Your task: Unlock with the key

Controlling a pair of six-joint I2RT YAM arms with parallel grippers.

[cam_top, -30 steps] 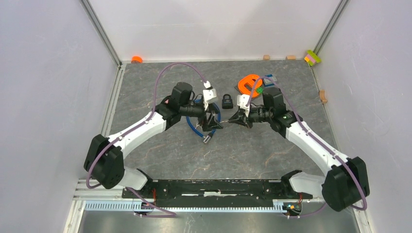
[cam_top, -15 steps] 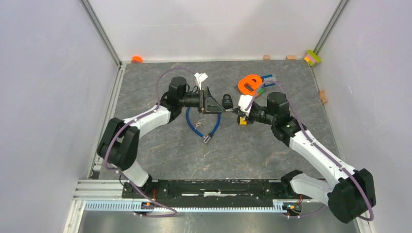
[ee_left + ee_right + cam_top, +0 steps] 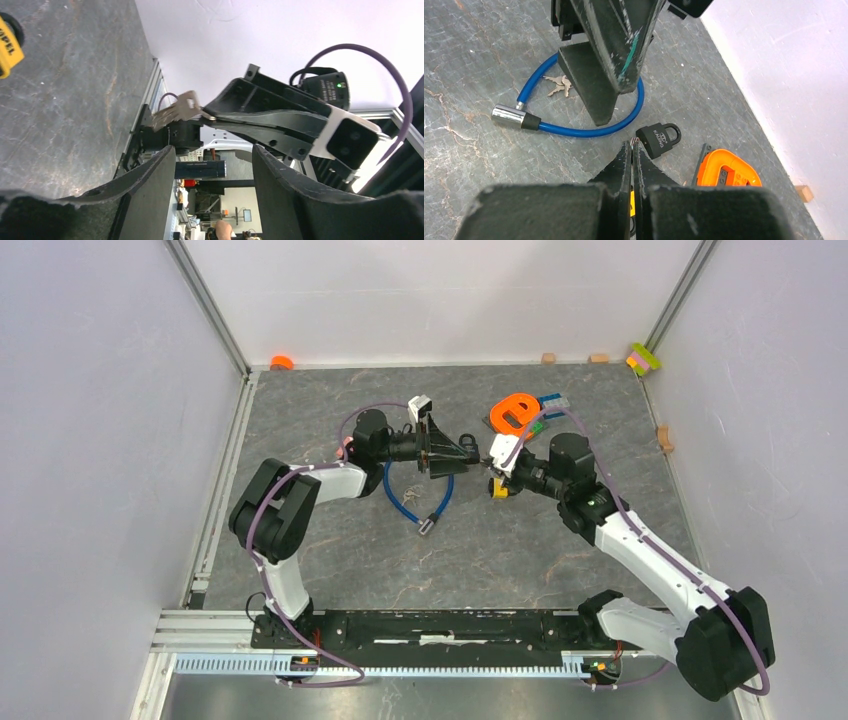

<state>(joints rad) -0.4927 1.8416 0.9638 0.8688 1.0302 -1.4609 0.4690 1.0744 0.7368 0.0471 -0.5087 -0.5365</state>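
The right gripper point(image 3: 633, 150) is closed on the small key point(image 3: 177, 110), which sticks out from its tip toward the left gripper point(image 3: 214, 160). The left gripper faces it with its jaws apart and nothing between them. The black padlock point(image 3: 658, 140) lies flat on the worktop point(image 3: 469, 65), just beside and below the tip of the right gripper, with its shackle pointing away from that gripper. So I think its keyhole end looks toward the key, and the right arm is the nearer one.
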